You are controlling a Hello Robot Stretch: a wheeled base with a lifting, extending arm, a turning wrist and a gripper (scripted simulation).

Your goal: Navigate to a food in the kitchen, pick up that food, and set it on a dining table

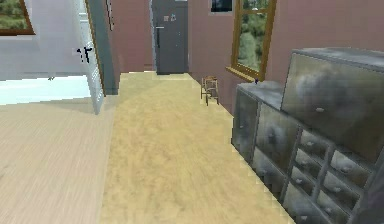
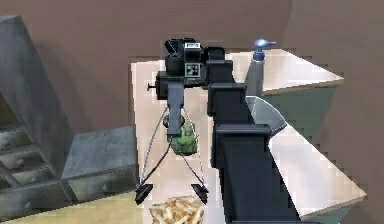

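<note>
Tool (image 2: 171, 192) stood at green lump (image 2: 184, 141) on table (image 2: 300, 165); could not tell whether it held anything. Lump judged light, soft, crushable: grip gently across middle.

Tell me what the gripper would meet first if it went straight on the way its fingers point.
Likely the tan lumpy thing on the counter, just beyond the gripper. A green lump lies between the fingers. Depth is unclear, so the gripper might pass above the tan thing.
</note>
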